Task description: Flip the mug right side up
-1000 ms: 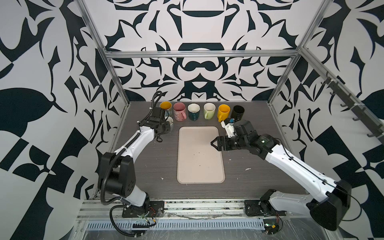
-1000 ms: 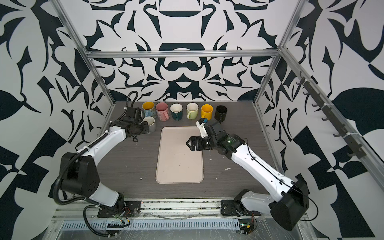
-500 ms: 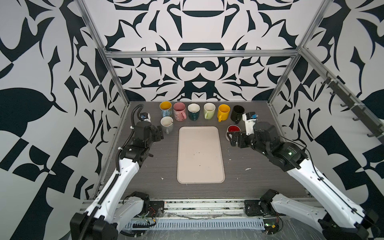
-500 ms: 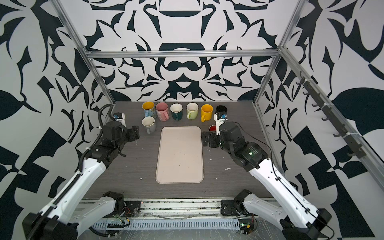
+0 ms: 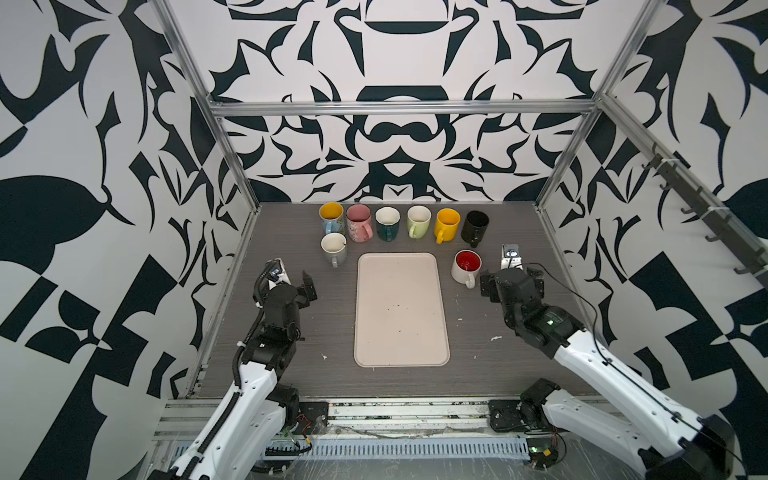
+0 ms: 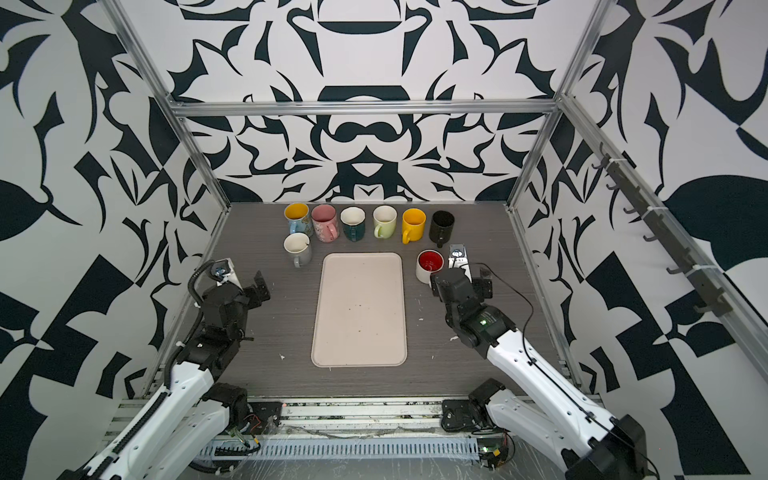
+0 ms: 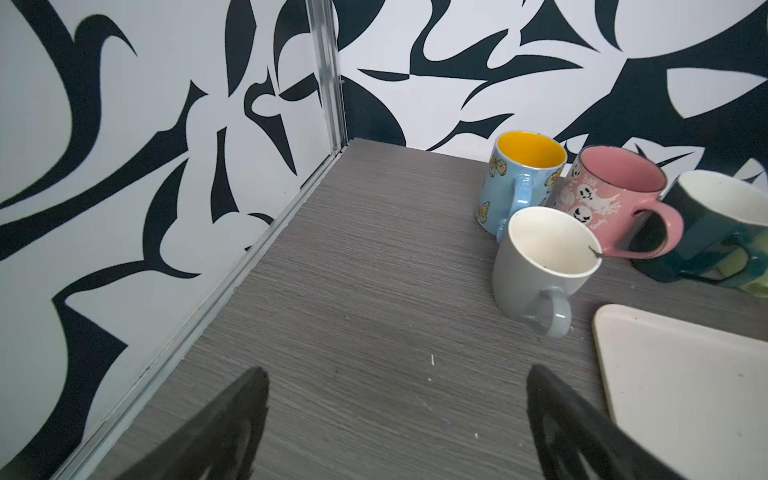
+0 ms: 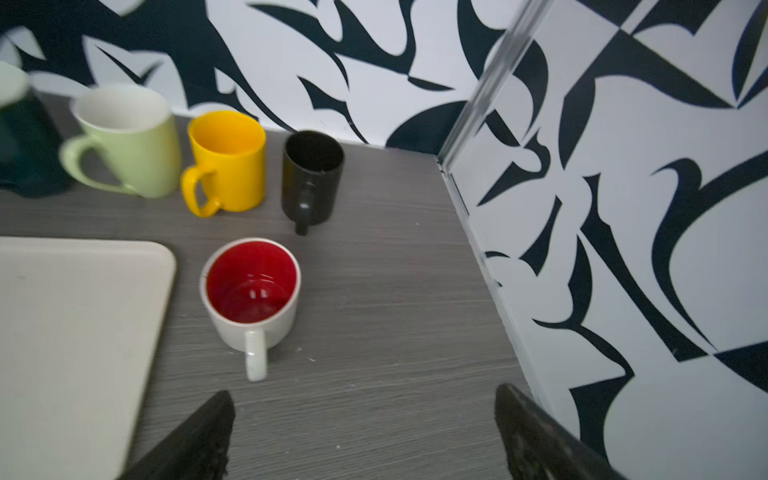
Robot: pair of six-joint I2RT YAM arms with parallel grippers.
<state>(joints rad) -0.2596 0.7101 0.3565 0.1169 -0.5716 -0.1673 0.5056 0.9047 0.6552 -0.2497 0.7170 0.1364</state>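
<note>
A grey mug stands upright left of the tray's far corner, mouth up, handle toward the front. A white mug with a red inside stands upright right of the tray. My left gripper is open and empty, nearer the front and left of the grey mug, clear of it. My right gripper is open and empty, just in front and right of the red-lined mug's handle, not touching it.
A beige tray lies in the middle. Six upright mugs line the back: blue, pink, dark green, pale green, yellow, black. Patterned walls stand close on both sides.
The left gripper has drawn back toward the front, and the right gripper has moved out to the right. The left gripper let go of the grey mug and opened wide. The right gripper left the red-lined mug standing beside the tray.
</note>
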